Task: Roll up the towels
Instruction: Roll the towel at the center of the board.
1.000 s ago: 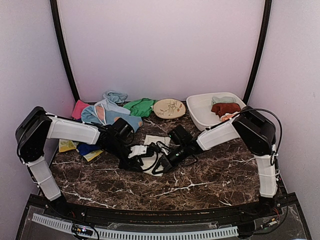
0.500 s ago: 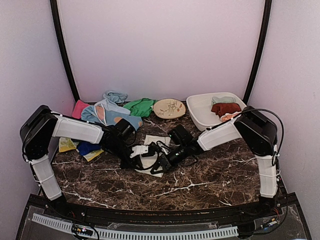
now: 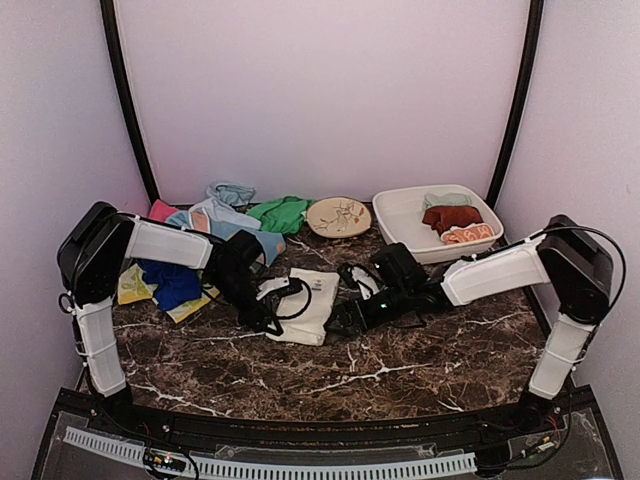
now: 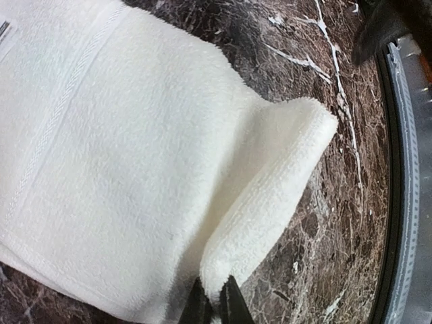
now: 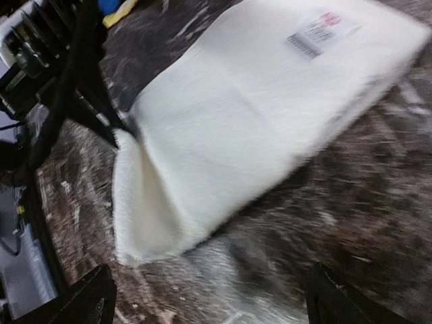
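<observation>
Your left end effector [image 4: 213, 305] pinches the white towel [image 4: 135, 169] by its fold; your right end effector [image 5: 212, 300], at the towel's 3 o'clock, has its fingers wide apart.

Blur is smearing the white towel [image 5: 229, 128] and bench [image 5: 364, 202], while the left arm [image 3: 165, 243] is partly covering a blue towel [image 3: 172, 283].

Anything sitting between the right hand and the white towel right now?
Nothing visible. Only bare marble table lies between the open right hand and the white towel; the left hand pinches its folded corner.
</observation>
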